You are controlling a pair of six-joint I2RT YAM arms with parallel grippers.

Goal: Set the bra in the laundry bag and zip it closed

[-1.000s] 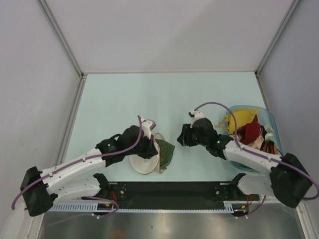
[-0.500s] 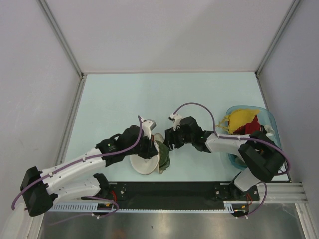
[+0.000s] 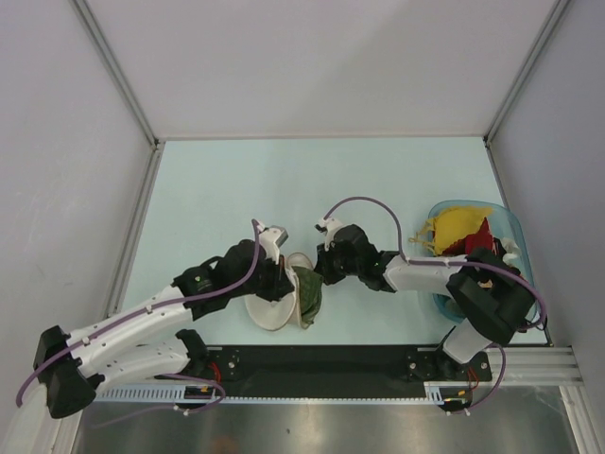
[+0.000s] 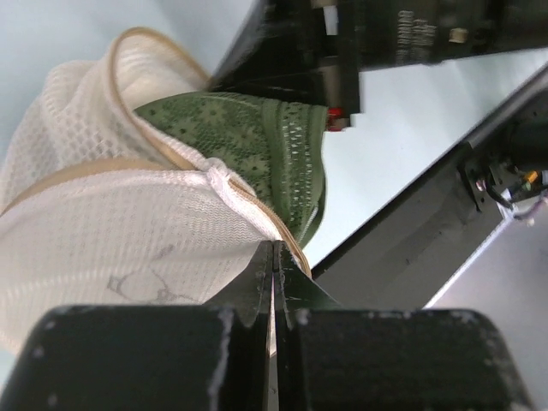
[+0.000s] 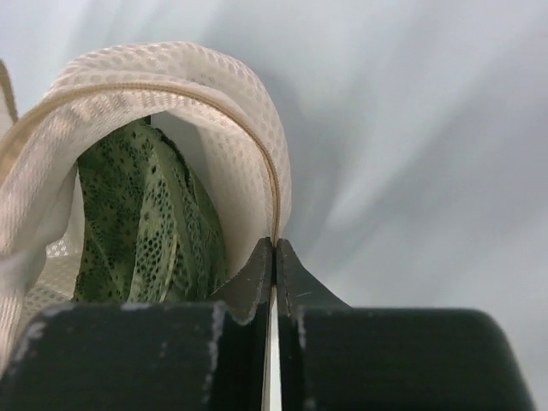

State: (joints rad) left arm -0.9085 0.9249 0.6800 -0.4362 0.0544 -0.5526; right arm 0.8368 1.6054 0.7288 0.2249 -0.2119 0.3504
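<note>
The cream-white mesh laundry bag (image 3: 267,311) lies gaping near the table's front edge, with the olive-green bra (image 3: 308,290) partly inside and bulging out on the right. In the left wrist view my left gripper (image 4: 276,249) is shut on the zip rim of the laundry bag (image 4: 111,231), and the bra (image 4: 257,137) shows behind it. Across from it, my right gripper (image 5: 274,244) is pinched shut on the zip edge of the laundry bag (image 5: 214,94); the bra (image 5: 145,223) sits under that flap. From above, the left gripper (image 3: 286,275) and right gripper (image 3: 319,270) flank the opening.
A translucent blue tub (image 3: 513,227) at the right holds a yellow garment (image 3: 458,225) and a red garment (image 3: 477,241). The black base rail (image 3: 321,364) runs along the near edge. Grey walls enclose the table on three sides.
My right arm swung left from beside the tub to the bag, and its gripper went from open to shut on the bag's rim. The left arm shifted only slightly.
</note>
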